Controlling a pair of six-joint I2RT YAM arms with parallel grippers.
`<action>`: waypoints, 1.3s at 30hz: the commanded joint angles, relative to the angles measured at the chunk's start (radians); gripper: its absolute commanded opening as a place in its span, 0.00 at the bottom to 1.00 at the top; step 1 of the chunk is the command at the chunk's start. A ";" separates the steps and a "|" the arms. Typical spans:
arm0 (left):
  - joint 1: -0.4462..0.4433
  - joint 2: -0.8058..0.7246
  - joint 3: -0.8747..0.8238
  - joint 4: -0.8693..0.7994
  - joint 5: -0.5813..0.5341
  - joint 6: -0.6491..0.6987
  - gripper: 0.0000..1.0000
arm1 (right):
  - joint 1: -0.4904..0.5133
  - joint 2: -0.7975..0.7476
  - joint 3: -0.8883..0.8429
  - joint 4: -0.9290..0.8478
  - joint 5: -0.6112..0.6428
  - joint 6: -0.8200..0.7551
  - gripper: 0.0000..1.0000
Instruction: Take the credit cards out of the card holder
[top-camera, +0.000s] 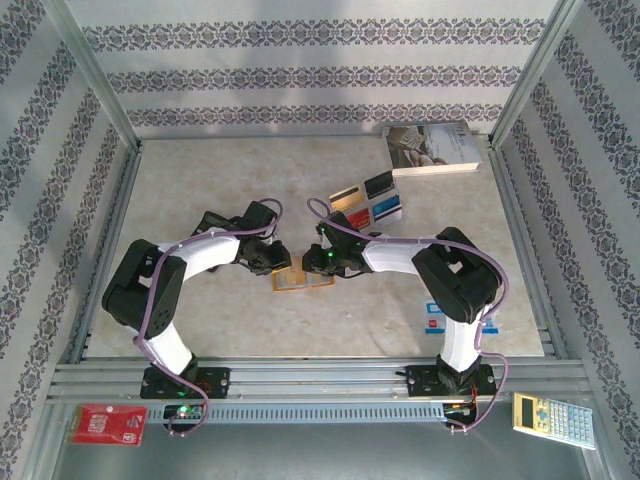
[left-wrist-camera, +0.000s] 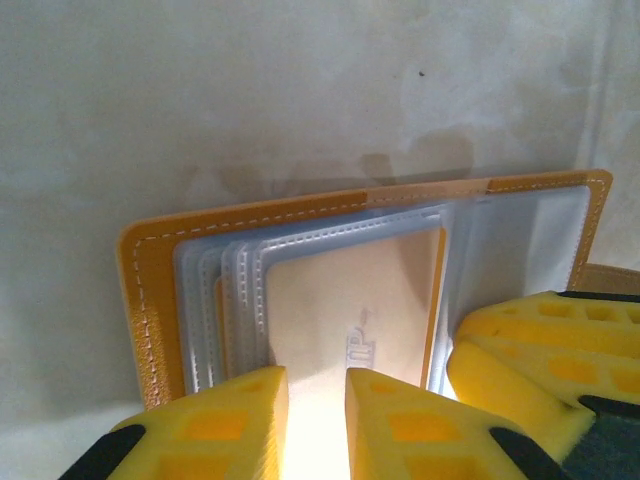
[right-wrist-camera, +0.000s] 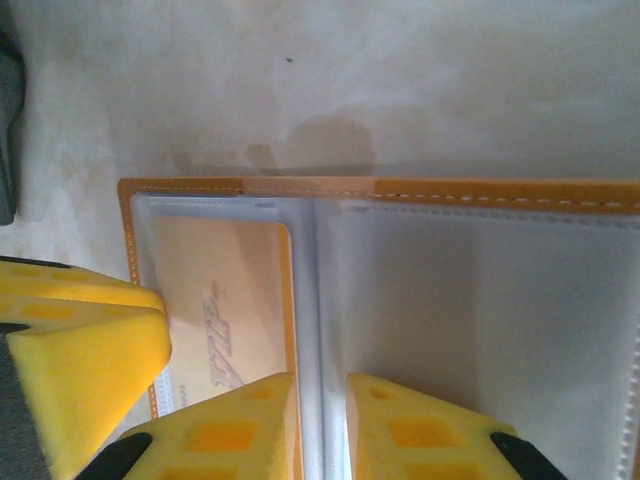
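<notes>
Tan-orange leather marks the card holder (top-camera: 303, 279), which lies opened on the table (top-camera: 200, 190) between the two arms, its clear pocket leaves fanned out. A pale card (left-wrist-camera: 350, 310) is seen inside one pocket. The left gripper (left-wrist-camera: 317, 430) is set at that pocket's near edge, and the right gripper (right-wrist-camera: 320, 430) is set astride the fold between the leaves. Both pairs of jaws are drawn to a narrow gap, but whether either is clenched on plastic or on card cannot be told.

Several failures are judged likely from here. If pocket film is pinched together with the card, the whole holder would be dragged or lifted instead of emptied. If the fold is not pinned firmly, the leaves could flip shut. Thin film could be creased or torn by a hard pull. With the foam pads working just beside each other, a collision could be caused by any sideways correction.
</notes>
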 joint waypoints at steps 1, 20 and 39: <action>-0.012 0.026 0.024 -0.047 -0.013 0.024 0.21 | -0.011 0.016 0.024 0.018 -0.024 0.008 0.21; -0.011 0.082 0.030 -0.118 -0.066 0.071 0.16 | -0.023 -0.007 -0.011 0.062 -0.019 0.020 0.19; -0.011 0.083 0.011 -0.106 -0.064 0.065 0.13 | -0.023 0.056 0.008 0.099 -0.109 0.023 0.16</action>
